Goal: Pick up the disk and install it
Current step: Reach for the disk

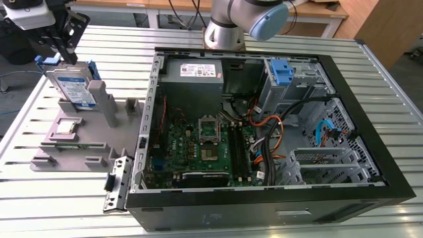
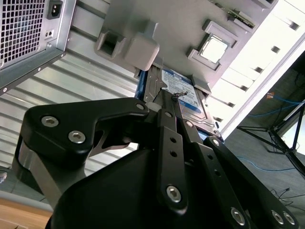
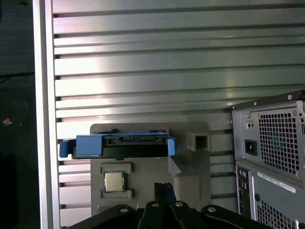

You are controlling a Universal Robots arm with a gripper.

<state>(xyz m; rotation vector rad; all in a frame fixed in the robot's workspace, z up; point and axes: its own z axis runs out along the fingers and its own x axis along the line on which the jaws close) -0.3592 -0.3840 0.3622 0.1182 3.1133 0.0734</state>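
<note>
The fingers [image 3: 160, 196] are pressed together on nothing, tips just short of the upper edge of the disk [image 1: 74, 89], which stands on edge in the grey holder [image 1: 73, 148] beyond them; probably stiff, weighty and shock-sensitive, it looks best pinched across its flat faces.

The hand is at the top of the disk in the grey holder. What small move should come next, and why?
Probably open the hand first, then lower it slightly, straight down. In the exterior view it hangs at the top edge of the disk, which stands upright in the grey holder. The hand is shut and grips nothing yet, so a deeper seat seems safer before lifting.
</note>
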